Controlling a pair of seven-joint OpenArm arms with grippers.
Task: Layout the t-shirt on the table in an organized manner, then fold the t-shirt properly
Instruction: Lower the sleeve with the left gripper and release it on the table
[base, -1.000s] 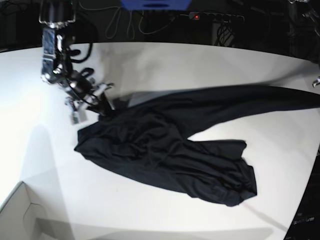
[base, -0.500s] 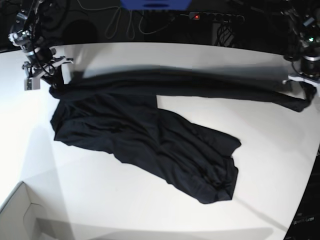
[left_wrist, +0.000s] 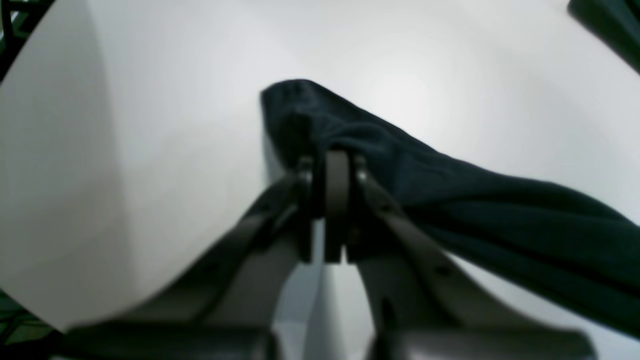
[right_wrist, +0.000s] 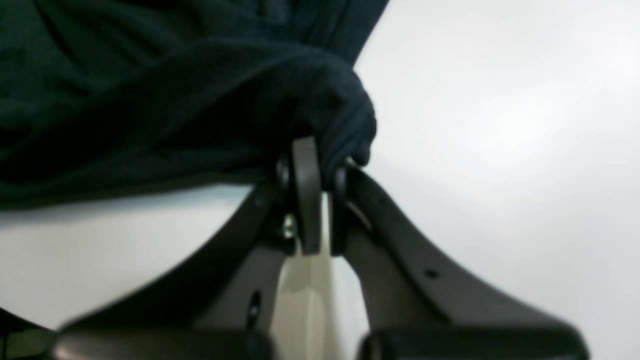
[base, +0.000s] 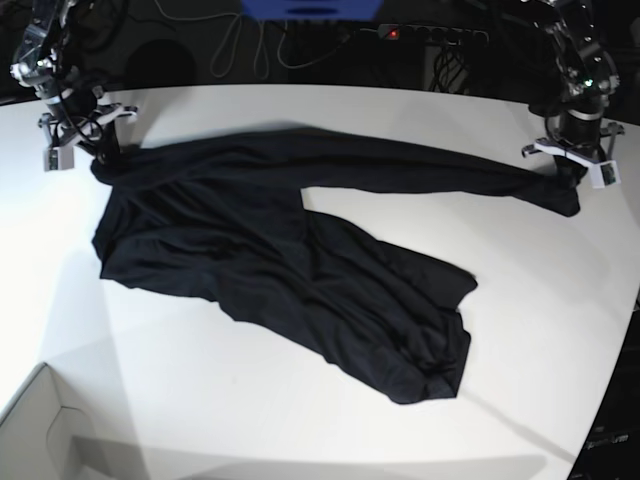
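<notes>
Both wrist views blurred up close, fabric bunched over the tips. T-shirt (base: 270, 250) lies rumpled across bench (base: 300, 420), one band stretched btwn the arms. Left end effector (base: 570, 165) pinched on its right end, right end effector (base: 85, 145) pinched on the left corner. Box corner (base: 40, 430) cut off bottom-left; cables (base: 250, 40) behind

A white cardboard box (base: 40, 425) is sitting at the bottom left corner of the base view, with only its open corner showing; a blue thing (base: 310, 9) is peeking in at the top middle, behind the far edge; a dark power strip (base: 432, 34) is lying just to its right, and a small red light (base: 394, 34) is glowing on it; some pale cables (base: 245, 45) are looping across the dark floor back there.
</notes>
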